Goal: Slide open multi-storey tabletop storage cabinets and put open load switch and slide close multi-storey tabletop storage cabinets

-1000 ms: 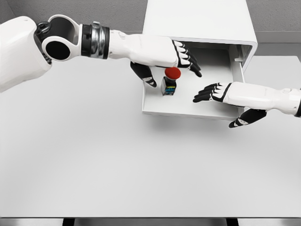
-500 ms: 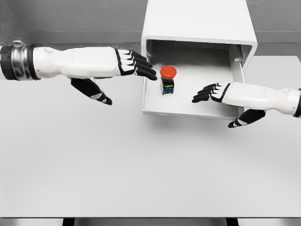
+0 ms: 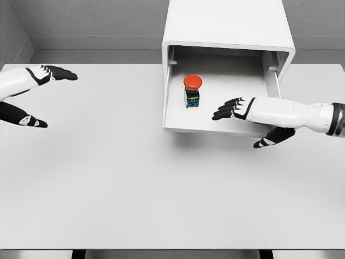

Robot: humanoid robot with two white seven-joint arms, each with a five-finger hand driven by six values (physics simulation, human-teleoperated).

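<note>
We found the load switch (image 3: 192, 90) standing upright in the pulled-out drawer (image 3: 215, 125) of the white storage cabinet (image 3: 229, 24). Our right robot hand (image 3: 237, 109) reached over the drawer front, fingers spread, holding nothing; the left robot hand (image 3: 32, 91) hung released over the counter (image 3: 135, 183), far left. A hard push shut might topple the top-heavy switch. No readable writing showed.

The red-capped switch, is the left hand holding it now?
No. The red-capped switch stands alone upright in the open drawer, and the left hand is far away at the table's left edge with fingers spread.
</note>
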